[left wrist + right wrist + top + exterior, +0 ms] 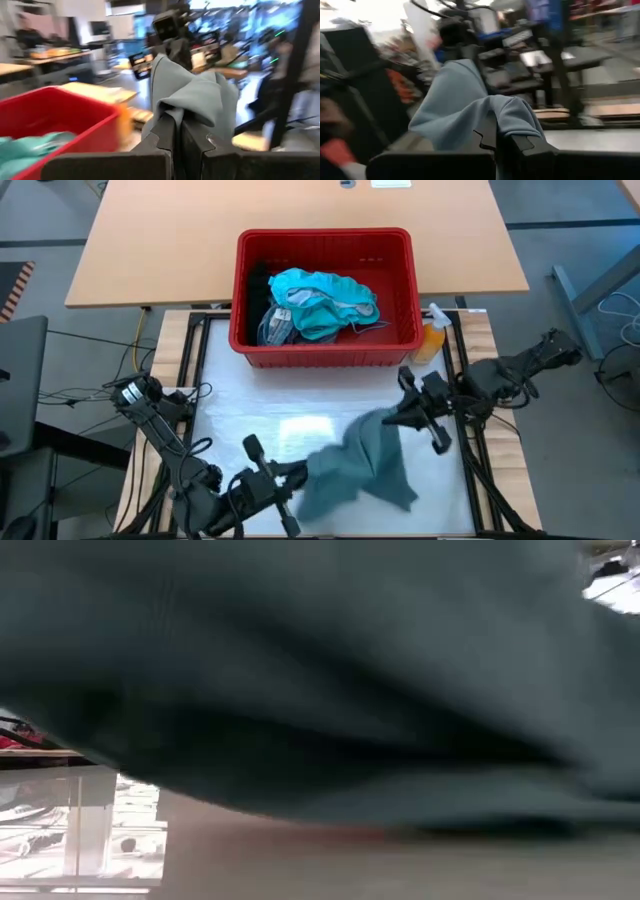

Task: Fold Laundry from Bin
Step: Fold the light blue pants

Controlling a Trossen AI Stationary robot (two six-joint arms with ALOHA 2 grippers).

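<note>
Two dark jointed arms, black cabling; left gripper (177, 145) fingers notched.

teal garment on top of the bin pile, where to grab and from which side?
Come straight down from above: the bin walls block any side approach. Pinch the raised fold at the crest of the teal garment, which sits highest in the pile, clear of the striped cloth beside it. Both grippers are busy now: left gripper and right gripper each clamp the grey-green garment.
</note>
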